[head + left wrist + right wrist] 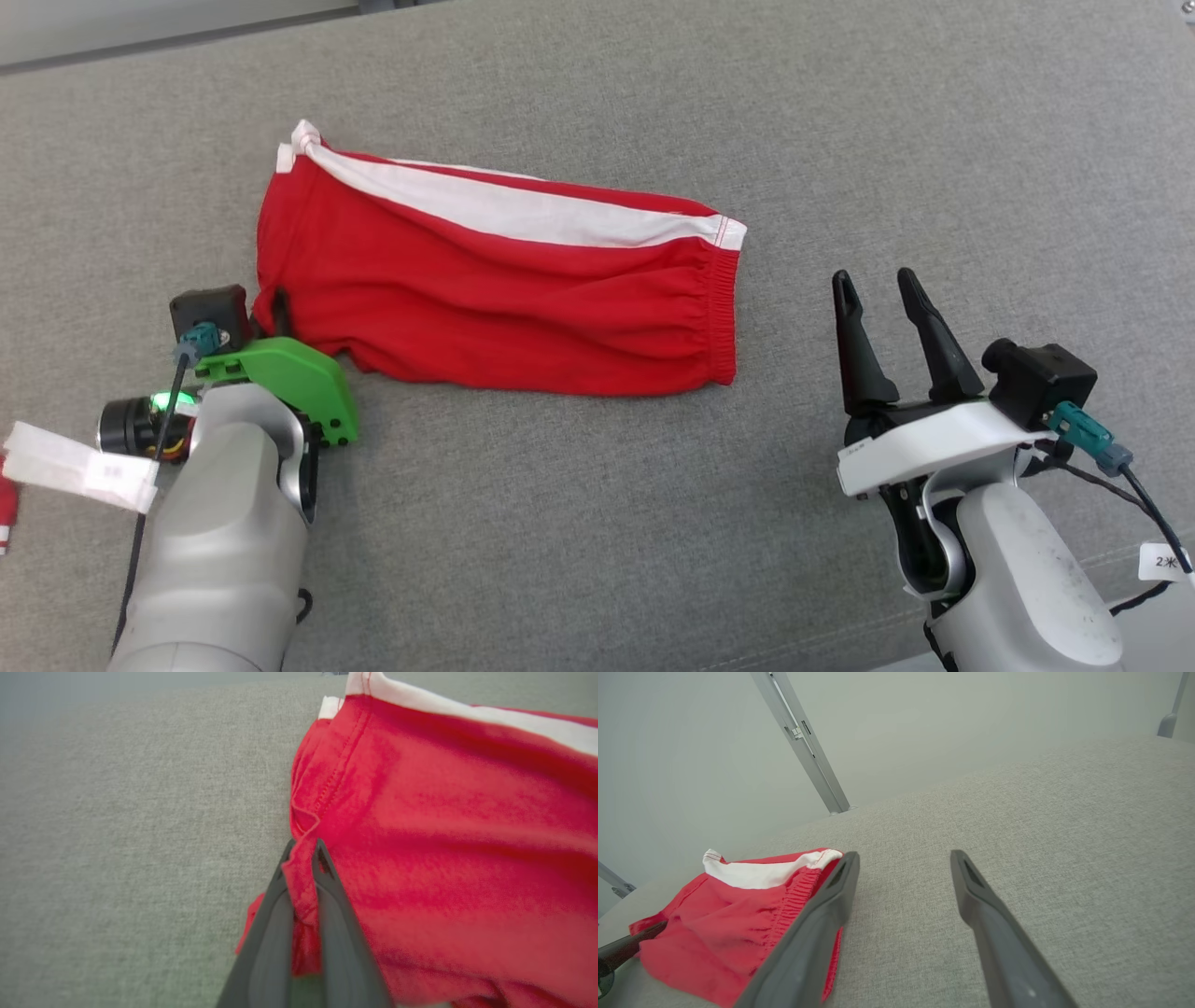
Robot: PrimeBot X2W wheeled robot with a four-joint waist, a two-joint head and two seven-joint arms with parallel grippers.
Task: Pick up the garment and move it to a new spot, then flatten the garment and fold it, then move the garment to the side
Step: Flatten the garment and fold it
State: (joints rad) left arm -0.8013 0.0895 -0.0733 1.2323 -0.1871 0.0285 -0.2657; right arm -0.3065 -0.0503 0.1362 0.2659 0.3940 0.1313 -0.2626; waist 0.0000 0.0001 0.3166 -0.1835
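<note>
On the grey surface (597, 523), the left gripper (304, 845) pinches the red garment (495, 289) by its edge; the right gripper (876, 280) stands spread, clear of it.

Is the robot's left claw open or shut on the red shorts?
Shut. The left gripper has its two dark fingers pressed together with a fold of the red shorts pinched between them.

We see bright, soft, even light with no glare. Shadows are faint, just a thin dark line under the red garment (485, 299) on the grey table (840, 140). The head view is sharp. In the left wrist view the garment looks fuzzy, and the left gripper (302, 851) blurs toward the bottom edge. The right gripper (903, 858) blurs low down too.
</note>
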